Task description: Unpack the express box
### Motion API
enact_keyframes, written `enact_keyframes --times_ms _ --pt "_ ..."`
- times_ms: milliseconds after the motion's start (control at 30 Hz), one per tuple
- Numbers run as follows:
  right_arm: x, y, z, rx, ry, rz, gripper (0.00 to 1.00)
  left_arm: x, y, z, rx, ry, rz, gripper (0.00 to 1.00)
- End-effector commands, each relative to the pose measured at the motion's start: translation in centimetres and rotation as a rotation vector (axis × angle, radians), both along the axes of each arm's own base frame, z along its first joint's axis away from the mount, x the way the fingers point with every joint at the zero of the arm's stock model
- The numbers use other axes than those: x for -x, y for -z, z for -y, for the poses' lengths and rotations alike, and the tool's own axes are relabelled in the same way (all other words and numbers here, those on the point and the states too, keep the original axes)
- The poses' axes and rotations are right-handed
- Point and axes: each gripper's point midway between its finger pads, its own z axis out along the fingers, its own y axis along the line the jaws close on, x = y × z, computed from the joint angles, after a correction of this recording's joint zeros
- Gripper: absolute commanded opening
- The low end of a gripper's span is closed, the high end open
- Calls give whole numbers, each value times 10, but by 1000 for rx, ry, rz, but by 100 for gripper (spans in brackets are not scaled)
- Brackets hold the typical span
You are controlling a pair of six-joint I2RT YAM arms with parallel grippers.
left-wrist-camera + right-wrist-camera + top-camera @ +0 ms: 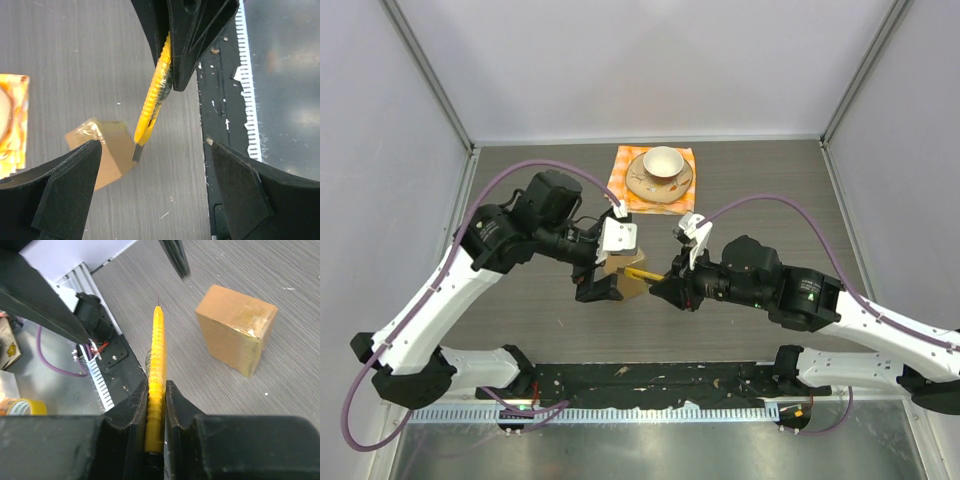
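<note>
Right fingers (131, 414) pinched narrow on yellow utility knife (157, 355), blade end pointing toward express box (237, 327). Box stands on edge on surface (770, 180), centre of top view. Left fingers (70, 190) spread wide, holding nothing, knife tip near the gap between them.

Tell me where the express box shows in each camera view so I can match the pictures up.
Top external: the express box sits mid-table, at the knife's tip, partly covered by the left arm.
Left wrist: the express box is lower left of centre, partly behind a black finger.
Right wrist: the express box is upper right, in full view.
Shared landmark: the yellow knife clamped in the right end effector, seen in all three views.
</note>
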Motion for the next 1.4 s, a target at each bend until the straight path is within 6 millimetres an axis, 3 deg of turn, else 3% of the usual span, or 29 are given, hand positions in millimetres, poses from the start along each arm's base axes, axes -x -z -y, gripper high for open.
enact_keyframes --times_ms 0,267,367,400,433,467,633,667,733,767,833,867,967,1100,1233,1367 --pt "11 -41 -11 -88 -97 43 1 17 11 5 -1 90 -87 87" --pt "14 -43 -9 -69 -121 51 1 16 18 3 -40 93 -105 64" --pt "15 -42 -8 -56 -126 54 1 19 19 4 -45 105 -124 46" --pt "14 -41 -7 -49 -124 54 1 20 18 3 -42 113 -119 35" --pt "13 -41 -7 -48 -120 58 1 21 17 4 -38 121 -117 13" --pt "13 -43 -6 -48 -118 63 1 19 19 3 -41 112 -117 0" --pt "9 -54 -5 -65 -104 98 1 25 19 5 -26 123 -152 0" --pt "6 -59 -5 -72 -91 109 5 27 19 5 -25 122 -161 0" --pt "-5 -66 2 -83 -20 144 24 24 15 8 -4 94 -167 0" --pt "-9 -70 5 -94 3 157 47 23 13 9 9 81 -179 0" --pt "-15 -83 16 -127 60 197 60 11 0 13 76 13 -211 0" --pt "-17 -85 20 -135 78 207 73 7 -6 12 107 -19 -231 0" --pt "-22 -99 31 -182 130 237 86 -15 -38 13 260 -112 -303 0" --pt "-19 -107 34 -242 134 237 93 -24 -71 9 402 -142 -393 0" --pt "-11 -105 21 -307 75 225 94 -19 -80 12 456 -113 -441 0" --pt "-13 -118 5 -375 42 257 94 -11 -84 13 462 -61 -484 0"
